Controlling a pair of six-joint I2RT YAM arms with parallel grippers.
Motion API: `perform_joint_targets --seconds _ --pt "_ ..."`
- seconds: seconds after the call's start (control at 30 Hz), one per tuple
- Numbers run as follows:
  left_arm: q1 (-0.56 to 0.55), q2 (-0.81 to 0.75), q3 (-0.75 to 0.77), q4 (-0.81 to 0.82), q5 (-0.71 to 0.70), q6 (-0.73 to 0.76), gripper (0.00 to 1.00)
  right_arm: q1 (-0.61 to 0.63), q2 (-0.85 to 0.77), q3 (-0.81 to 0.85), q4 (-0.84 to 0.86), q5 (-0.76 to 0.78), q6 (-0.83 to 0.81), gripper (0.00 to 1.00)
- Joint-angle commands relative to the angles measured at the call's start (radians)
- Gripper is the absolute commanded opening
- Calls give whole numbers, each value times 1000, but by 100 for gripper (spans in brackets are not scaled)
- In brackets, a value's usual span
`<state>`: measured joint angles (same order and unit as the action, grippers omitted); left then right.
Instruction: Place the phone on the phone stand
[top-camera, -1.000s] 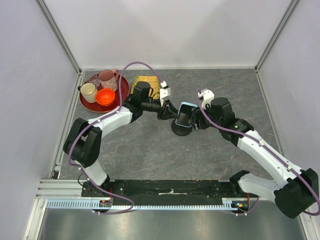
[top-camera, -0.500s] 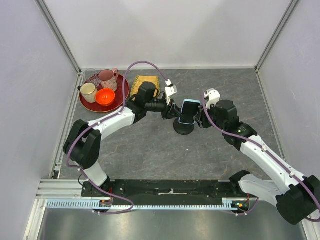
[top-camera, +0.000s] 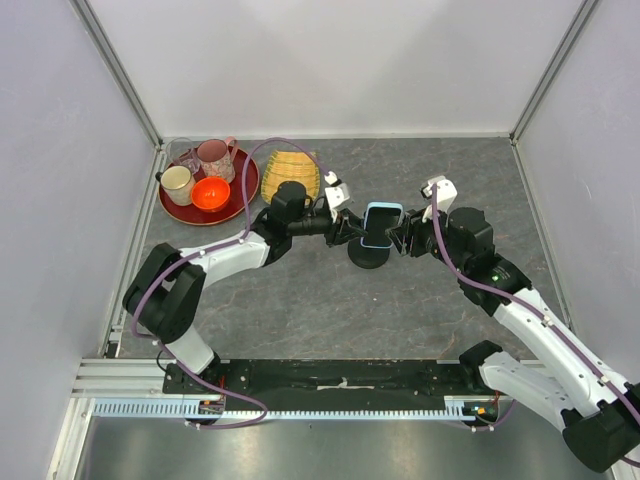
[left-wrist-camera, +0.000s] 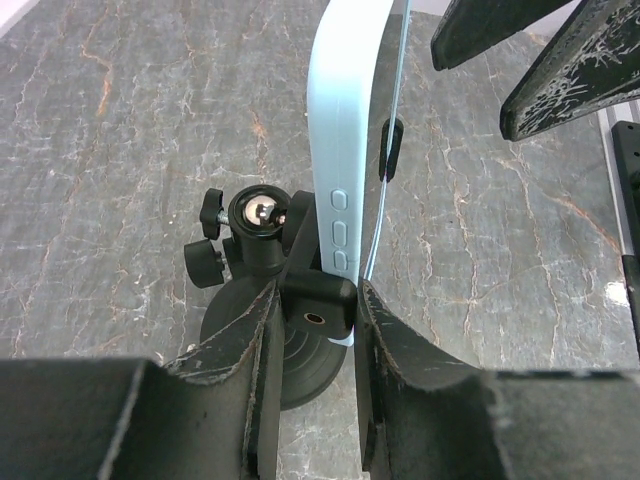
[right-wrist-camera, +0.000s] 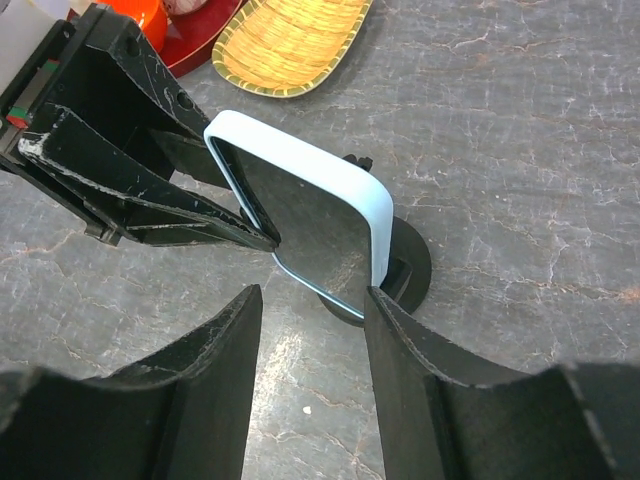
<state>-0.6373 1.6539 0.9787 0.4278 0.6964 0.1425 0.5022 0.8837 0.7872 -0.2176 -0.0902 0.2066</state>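
Grey veined-stone tabletop (top-camera: 300, 300) | white wall panels (top-camera: 330, 60) | phone (top-camera: 381, 224) upright at phone stand (top-camera: 368, 256)

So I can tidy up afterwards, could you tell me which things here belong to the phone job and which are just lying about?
For the job: phone, stand, left hand gripping the stand, open right hand.
Lying about: red tray, pink mug, cream mug, orange bowl, clear glass, woven basket.

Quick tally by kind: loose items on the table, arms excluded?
phone: 1
stand: 1
tray: 1
cups: 2 (pink cup, cream cup)
bowl: 1
glass: 1
basket: 1
Total: 8.
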Motion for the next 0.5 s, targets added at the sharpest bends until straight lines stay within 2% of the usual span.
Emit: perform_joint_targets --seconds 0.0,0.17,0.23,0.27,0.3,0.37,0.4,0.43,0.47 --pt "11 58 -57 -44 -169 45 2 2 -6 29 24 -14 20 52" --pt "13 66 -48 -79 -146 57 2 2 -5 27 12 -17 17 53" --pt "13 60 -15 -150 -149 49 4 1 -5 29 6 -16 14 54" --pt "13 53 -2 -178 -161 36 9 2 -8 30 -6 -16 13 55" --pt "14 44 20 -201 -166 26 25 2 -8 30 -12 -11 13 59" --pt "13 -12 15 -216 -182 6 45 2 -9 33 -29 -14 10 63" --pt "14 -31 17 -224 -179 2 66 2 -8 38 -37 -14 10 67" --pt "14 -57 28 -244 -167 3 69 2 -2 50 -58 4 11 72" --pt "14 -63 64 -311 -155 2 70 2 1 56 -65 9 11 98"
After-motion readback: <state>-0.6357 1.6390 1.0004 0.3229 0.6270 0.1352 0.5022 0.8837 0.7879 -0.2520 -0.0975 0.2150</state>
